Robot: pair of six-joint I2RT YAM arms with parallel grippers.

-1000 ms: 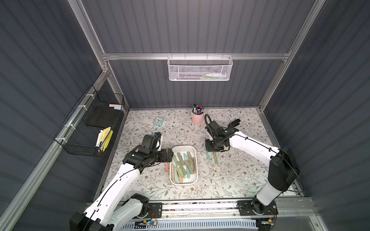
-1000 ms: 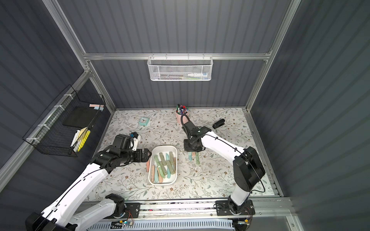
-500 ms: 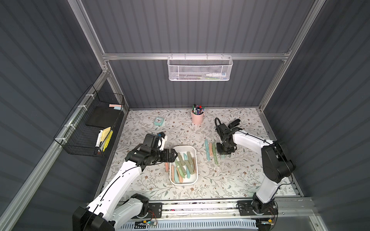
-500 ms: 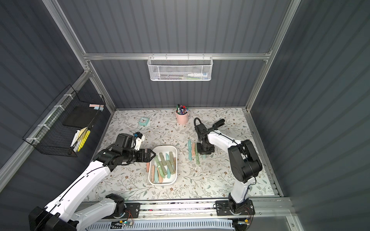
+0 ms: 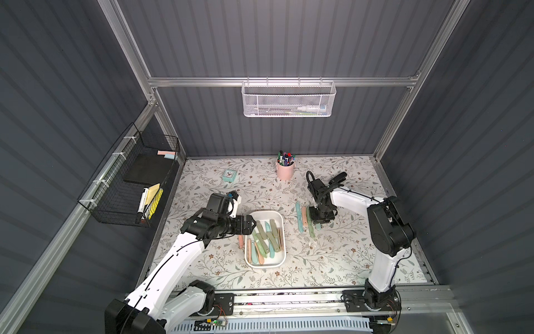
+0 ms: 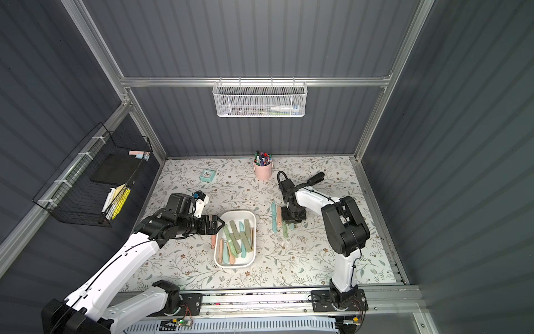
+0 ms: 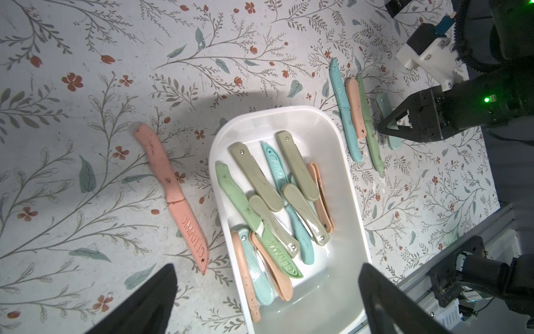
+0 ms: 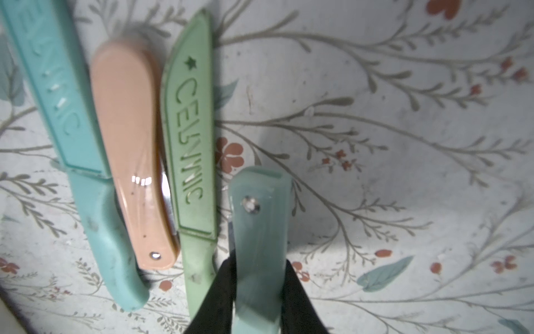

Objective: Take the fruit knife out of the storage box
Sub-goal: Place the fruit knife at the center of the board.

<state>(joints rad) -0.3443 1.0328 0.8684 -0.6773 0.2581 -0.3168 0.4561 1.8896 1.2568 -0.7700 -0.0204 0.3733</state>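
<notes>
The white storage box lies mid-table with several fruit knives in it, green, teal, olive and peach. My left gripper hangs open over the box's far left corner and holds nothing. Right of the box, my right gripper is shut on a pale teal folding fruit knife, low over the table. That knife sits just right of a row of three knives: teal, peach and green.
A pink sheathed knife lies left of the box. At the back stand a pink pen cup and a small teal clock. A black wire basket hangs on the left wall and a white mesh basket on the back wall.
My right gripper has carried the pale teal knife rightward and down beside the row of knives. My left gripper has shifted slightly right, over the box's rim.
</notes>
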